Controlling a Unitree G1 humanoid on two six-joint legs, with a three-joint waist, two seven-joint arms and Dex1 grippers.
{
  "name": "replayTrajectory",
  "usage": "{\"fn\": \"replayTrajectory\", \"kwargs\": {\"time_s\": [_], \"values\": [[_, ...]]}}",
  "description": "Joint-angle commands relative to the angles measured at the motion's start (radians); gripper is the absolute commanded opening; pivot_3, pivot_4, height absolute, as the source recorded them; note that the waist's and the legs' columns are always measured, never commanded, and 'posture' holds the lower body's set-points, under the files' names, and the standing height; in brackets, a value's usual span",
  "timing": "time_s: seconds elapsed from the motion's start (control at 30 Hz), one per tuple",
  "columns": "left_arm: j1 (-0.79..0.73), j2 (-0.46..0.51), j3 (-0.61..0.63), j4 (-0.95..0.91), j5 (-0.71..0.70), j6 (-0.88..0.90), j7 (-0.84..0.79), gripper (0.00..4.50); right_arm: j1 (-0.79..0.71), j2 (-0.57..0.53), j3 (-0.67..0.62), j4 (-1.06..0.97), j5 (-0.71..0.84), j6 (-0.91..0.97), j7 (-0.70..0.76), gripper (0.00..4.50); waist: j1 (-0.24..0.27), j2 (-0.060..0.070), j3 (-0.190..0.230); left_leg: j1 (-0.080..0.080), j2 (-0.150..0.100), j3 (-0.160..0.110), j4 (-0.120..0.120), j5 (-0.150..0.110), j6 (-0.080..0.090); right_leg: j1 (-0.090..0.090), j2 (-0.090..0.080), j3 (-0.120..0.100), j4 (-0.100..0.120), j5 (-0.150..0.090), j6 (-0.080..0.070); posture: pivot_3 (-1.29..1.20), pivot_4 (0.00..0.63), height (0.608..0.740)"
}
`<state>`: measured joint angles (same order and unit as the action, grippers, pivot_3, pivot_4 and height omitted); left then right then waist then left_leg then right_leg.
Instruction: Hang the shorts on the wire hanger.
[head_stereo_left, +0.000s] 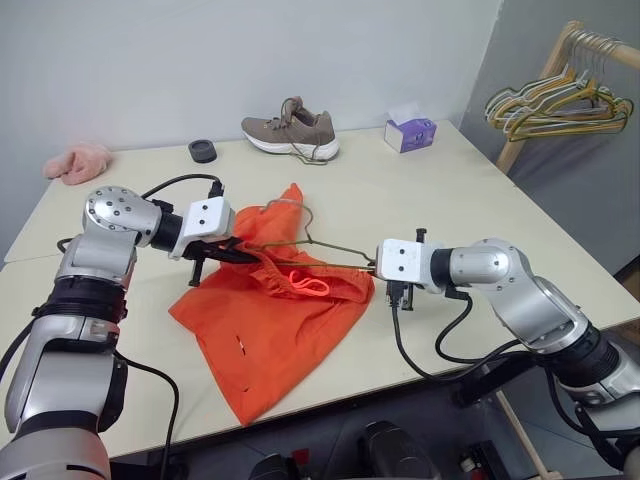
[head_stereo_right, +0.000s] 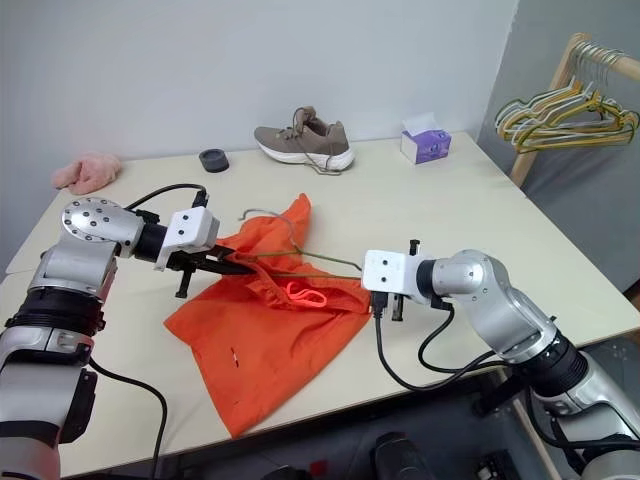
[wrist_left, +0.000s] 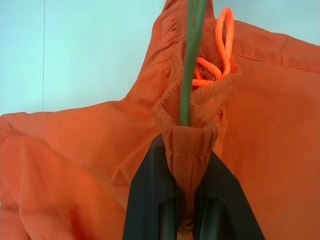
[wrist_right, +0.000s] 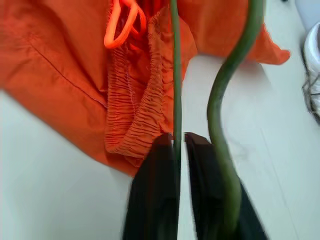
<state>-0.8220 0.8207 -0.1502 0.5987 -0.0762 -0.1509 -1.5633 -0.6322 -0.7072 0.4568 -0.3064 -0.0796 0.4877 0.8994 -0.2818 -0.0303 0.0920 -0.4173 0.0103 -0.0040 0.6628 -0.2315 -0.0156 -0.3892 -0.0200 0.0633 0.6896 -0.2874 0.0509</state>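
Left gripper (head_stereo_left: 236, 254) pinches the shorts' (head_stereo_left: 280, 330) waistband; right gripper (wrist_right: 180, 142) pinches the wire hanger (head_stereo_left: 325, 243) over the desk (head_stereo_left: 420, 200).

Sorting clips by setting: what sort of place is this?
Probably an indoor lab or test room set up for laundry practice: a plain cream table against a bare wall, a wooden garment rack hung with coloured hangers, and a sneaker and tissue box as props.
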Motion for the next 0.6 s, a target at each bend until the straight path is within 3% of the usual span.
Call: {"fn": "replayTrajectory", "kwargs": {"time_s": [0.03,0.17,0.23,0.43,0.6], "values": [[0.001,0.023,0.028,-0.03,-0.012,0.016,0.017,0.0,0.057,-0.084,-0.105,0.013,-0.009,-0.029,0.004,1.77,0.004,0.0,0.0,0.0,0.0,0.0,0.0,0.0,0.0,0.0,0.0,0.0,0.0,0.0,0.0,-0.26,0.024,0.74],[0.011,0.023,0.043,-0.037,-0.019,0.023,0.05,0.0,0.177,-0.153,-0.167,0.026,-0.03,-0.038,-0.026,3.13,0.008,0.0,0.0,0.0,0.0,0.0,0.0,0.0,0.0,0.001,0.0,0.0,0.0,0.0,0.0,-0.26,0.028,0.74],[0.013,0.015,0.06,-0.039,-0.028,0.031,0.081,0.0,0.245,-0.112,-0.187,-0.018,0.001,-0.013,-0.052,3.86,0.007,-0.001,0.0,0.001,0.0,0.001,0.0,0.0,0.0,0.001,0.0,0.001,0.0,0.0,0.0,-0.27,0.031,0.74],[0.012,0.0,0.102,-0.067,-0.071,0.11,0.128,0.0,0.277,0.105,-0.178,-0.074,0.004,0.075,-0.177,3.86,-0.012,-0.001,-0.001,0.001,0.002,0.0,0.0,0.0,0.0,0.0,0.001,0.002,0.003,0.0,0.001,-0.27,0.031,0.74],[0.019,0.005,0.126,-0.108,-0.104,0.187,0.14,0.0,0.212,0.294,-0.088,0.088,-0.09,0.006,-0.326,3.86,-0.017,-0.003,-0.002,0.001,0.0,-0.001,0.001,0.0,0.0,0.0,0.001,0.002,0.005,-0.002,0.003,-0.26,0.03,0.74]]}}
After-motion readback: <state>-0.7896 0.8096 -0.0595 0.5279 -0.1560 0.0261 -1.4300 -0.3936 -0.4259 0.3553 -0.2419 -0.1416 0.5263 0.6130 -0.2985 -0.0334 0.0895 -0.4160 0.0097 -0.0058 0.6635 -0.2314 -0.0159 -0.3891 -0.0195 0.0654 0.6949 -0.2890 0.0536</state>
